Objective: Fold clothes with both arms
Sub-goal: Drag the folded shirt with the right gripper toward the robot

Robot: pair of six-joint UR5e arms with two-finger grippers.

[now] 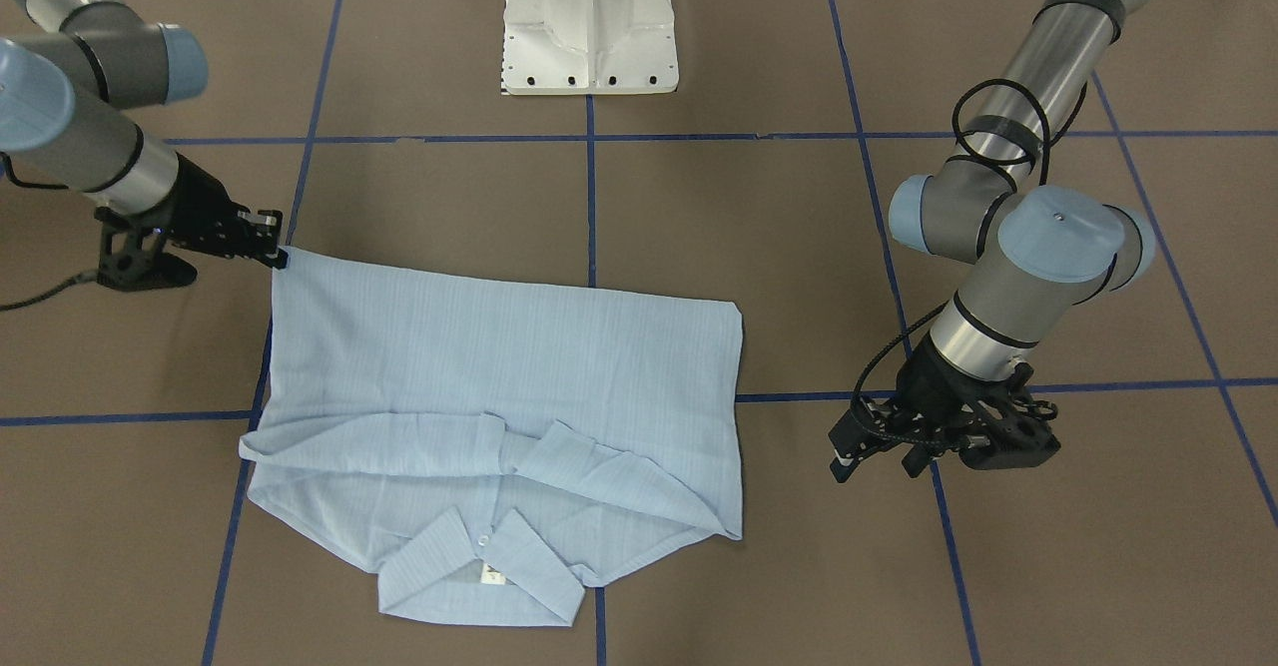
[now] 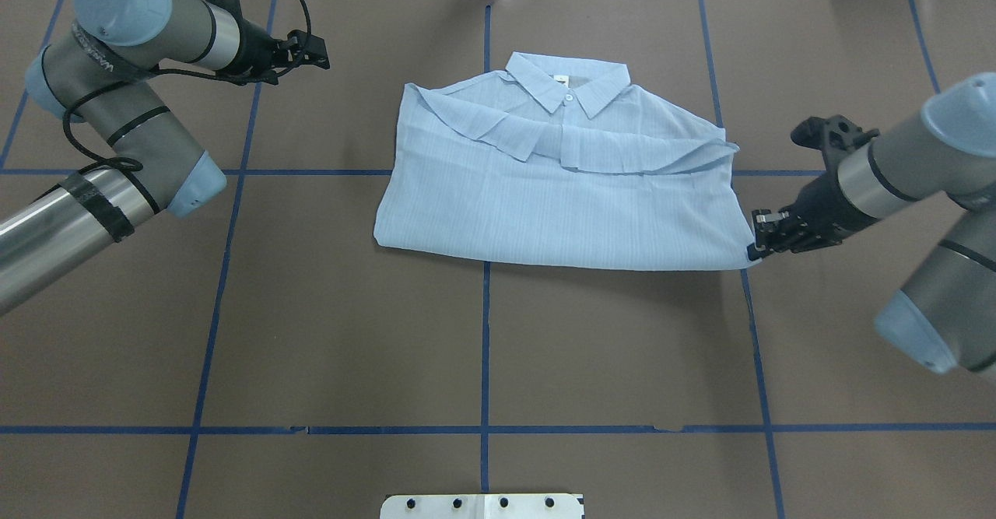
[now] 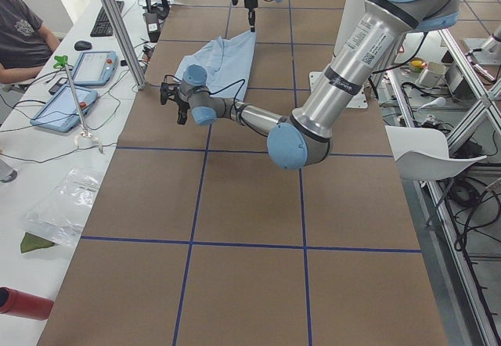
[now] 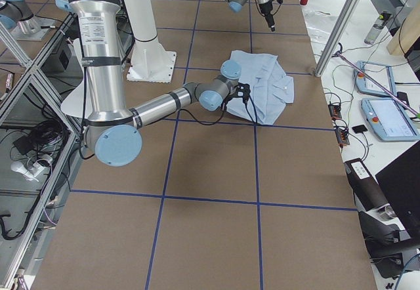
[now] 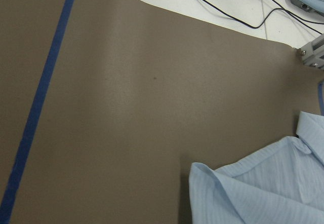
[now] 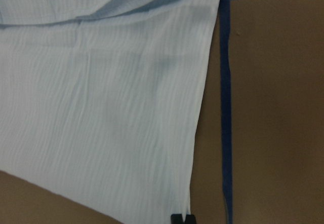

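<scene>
Mid-task state of the fold. The thin light-blue striped collared shirt [image 2: 545, 208] lies flat near the middle of the brown table [image 2: 311, 324], with its collar [image 2: 566, 83] towards the far edge and no sleeve trailing outward. A band of doubled cloth [image 2: 607, 152] crosses the chest below the collar, and the part nearer my base is one smooth panel, so the garment forms a wide, slightly skewed rectangle. I judge the sleeves and lower body to be folded in already. The narrowing folds, side over side, are left to do, since the rectangle looks too broad for a finished packet. My right gripper [image 2: 755, 248] is moving above the table at the near right corner of the shirt. The right wrist view shows its fingertips drawn together on the hem edge, and it appears to pinch that corner. My left gripper [image 2: 313, 48] hangs above bare table, well apart from the shirt's far left side, with fingers that look parted and hold nothing. Its wrist view shows table, a blue tape line [image 5: 35, 107] and the shirt's shoulder edge. The near left corner is not yet gripped.
</scene>
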